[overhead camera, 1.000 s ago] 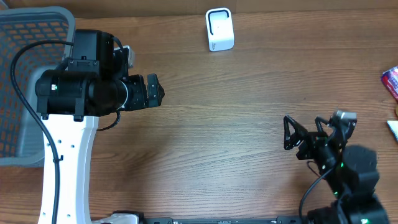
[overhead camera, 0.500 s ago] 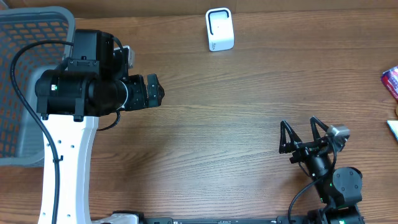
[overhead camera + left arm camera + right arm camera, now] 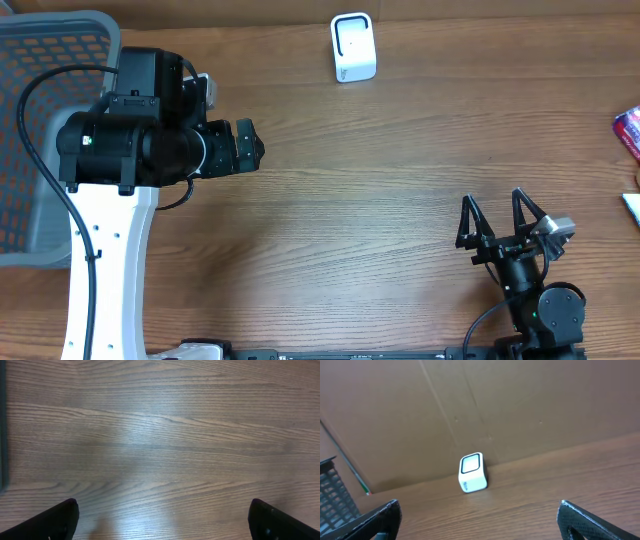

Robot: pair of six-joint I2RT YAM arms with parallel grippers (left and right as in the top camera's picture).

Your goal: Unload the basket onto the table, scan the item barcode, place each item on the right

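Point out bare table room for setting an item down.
Widest bare patch: the middle, between left hand, white scanner and right hand. Crowded: the left side, with the arm and basket, and the right edge, where packages lie.

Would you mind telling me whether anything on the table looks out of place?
Nothing stands out: the white scanner stands upright by the back edge, the mesh basket sits at the left, and nothing looks spilled or damaged.

The left gripper point(image 3: 165, 527) hangs over the wooden table point(image 3: 165, 435), nothing between its jaws. Its two dark fingertips point(image 3: 52, 522) sit far apart in the bottom corners. A dark strip point(image 3: 2, 425) runs down the left edge.
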